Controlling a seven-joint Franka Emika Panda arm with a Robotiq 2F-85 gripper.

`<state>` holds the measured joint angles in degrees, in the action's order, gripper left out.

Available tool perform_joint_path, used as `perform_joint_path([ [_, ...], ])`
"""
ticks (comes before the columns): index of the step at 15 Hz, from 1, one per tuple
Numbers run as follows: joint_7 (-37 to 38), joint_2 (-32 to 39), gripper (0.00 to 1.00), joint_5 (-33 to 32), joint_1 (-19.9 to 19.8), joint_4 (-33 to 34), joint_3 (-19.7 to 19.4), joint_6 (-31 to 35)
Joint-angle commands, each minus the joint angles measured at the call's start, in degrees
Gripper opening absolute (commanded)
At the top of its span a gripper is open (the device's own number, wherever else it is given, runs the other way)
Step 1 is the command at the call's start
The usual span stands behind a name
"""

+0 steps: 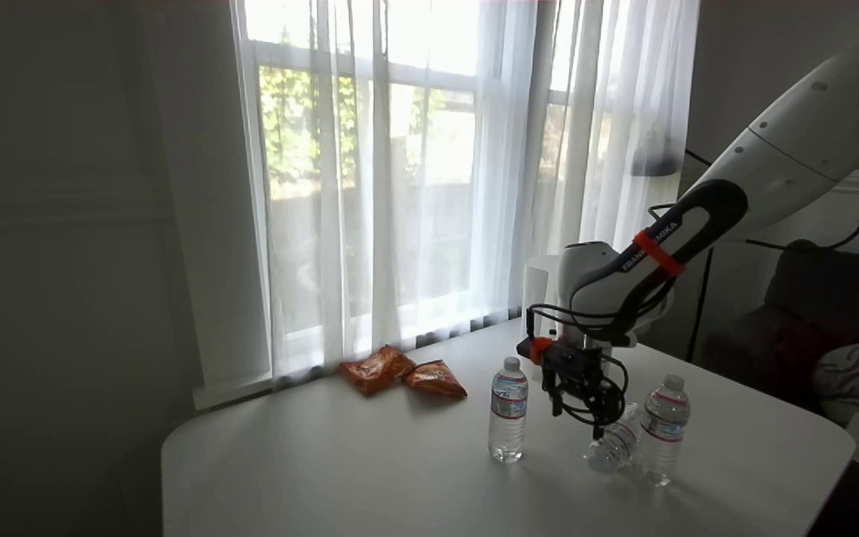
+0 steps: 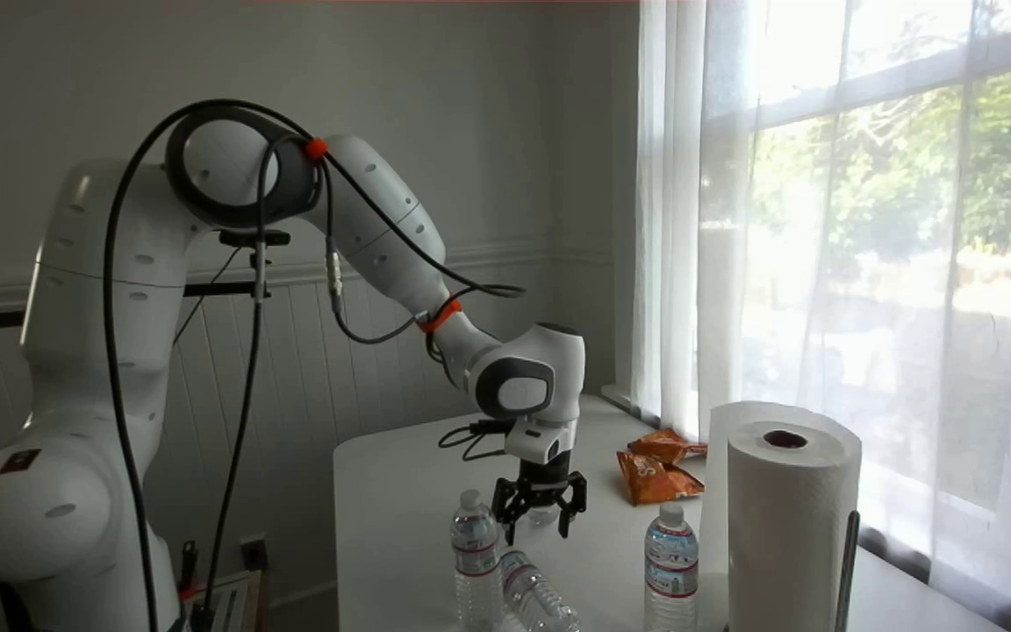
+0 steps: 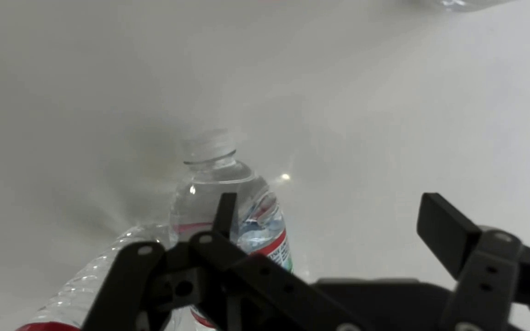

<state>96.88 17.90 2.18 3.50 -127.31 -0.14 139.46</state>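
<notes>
The lying bottle (image 2: 539,599) rests on its side on the table (image 2: 400,500), lower than the gripper (image 2: 537,529) and at 6 o'clock from it in an exterior view. In the wrist view its cap points to 12 o'clock, and the finger on the 9 o'clock side crosses in front of it; whether they touch cannot be told. The fingers stand wide apart, and the gap between them shows mostly tabletop, with the bottle's flank reaching into its 9 o'clock part.

Going round the gripper in an exterior view, the tightest side is 8 o'clock, where the close bottle (image 2: 476,562) stands upright right beside the lying bottle. The towel-side bottle (image 2: 670,566) stands between 3 and 4, past a strip of tabletop, with the towel roll (image 2: 793,535) farther out at 3. Two orange bags (image 2: 656,478) lie at 2, near the curtain (image 2: 685,263). Tabletop stretches toward 10, out to a rounded corner, and the straight edge runs at 9. The arm (image 2: 383,228) spans from 11 down to the gripper.

In an exterior view, the far bottle (image 1: 508,410) stands upright at 9 o'clock across a narrow gap, with broad tabletop beyond it to the table's rounded edge.
</notes>
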Motion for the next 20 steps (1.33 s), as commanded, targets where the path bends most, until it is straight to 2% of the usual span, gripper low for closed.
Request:
perform_joint_path([
  [1,-2.1,-0.8,1.00,3.0,0.1,0.2,-0.1,-0.6],
  [7,-5.4,-1.6,1.00,6.3,-0.1,0.5,0.4,-2.1],
  [12,-7.8,-1.1,1.00,3.1,0.6,-0.1,-0.6,-2.5],
  [17,-10.5,-1.4,1.00,5.3,0.2,0.0,-0.1,-5.4],
  [20,-10.7,-1.4,1.00,2.8,0.9,-0.2,-0.7,-6.8],
])
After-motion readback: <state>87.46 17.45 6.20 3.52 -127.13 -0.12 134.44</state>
